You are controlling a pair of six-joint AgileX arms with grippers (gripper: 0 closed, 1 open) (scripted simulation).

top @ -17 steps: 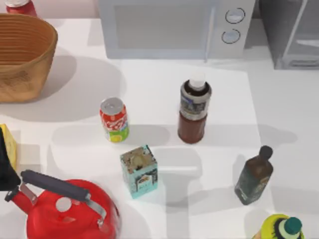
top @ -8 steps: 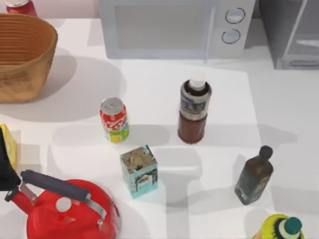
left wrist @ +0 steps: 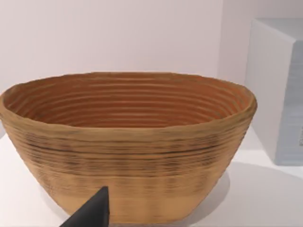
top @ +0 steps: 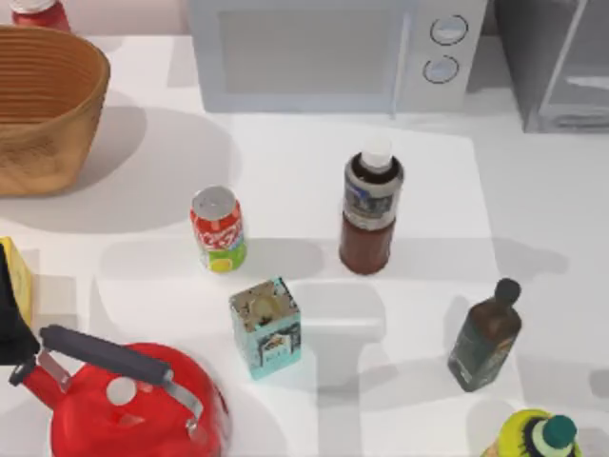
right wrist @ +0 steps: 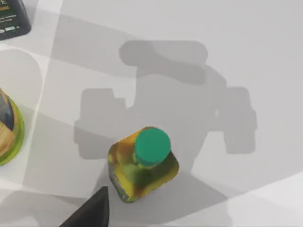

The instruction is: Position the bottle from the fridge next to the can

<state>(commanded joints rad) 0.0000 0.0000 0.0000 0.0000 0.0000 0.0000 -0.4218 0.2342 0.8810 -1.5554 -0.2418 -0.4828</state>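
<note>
I note the bottle (top: 369,211) upright right of the can (top: 218,228), well apart; right arm seems nearer; tool states I cannot tell.

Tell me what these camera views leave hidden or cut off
- Fridge: top view, cut by the upper right edge; whether its door is shut is unclear.
- Plain red can: top view, cropped by the upper edge.
- Yellow bottle: top view, cut by the lower edge.
- Left claw: left wrist view, one dark fingertip before the basket.
</note>
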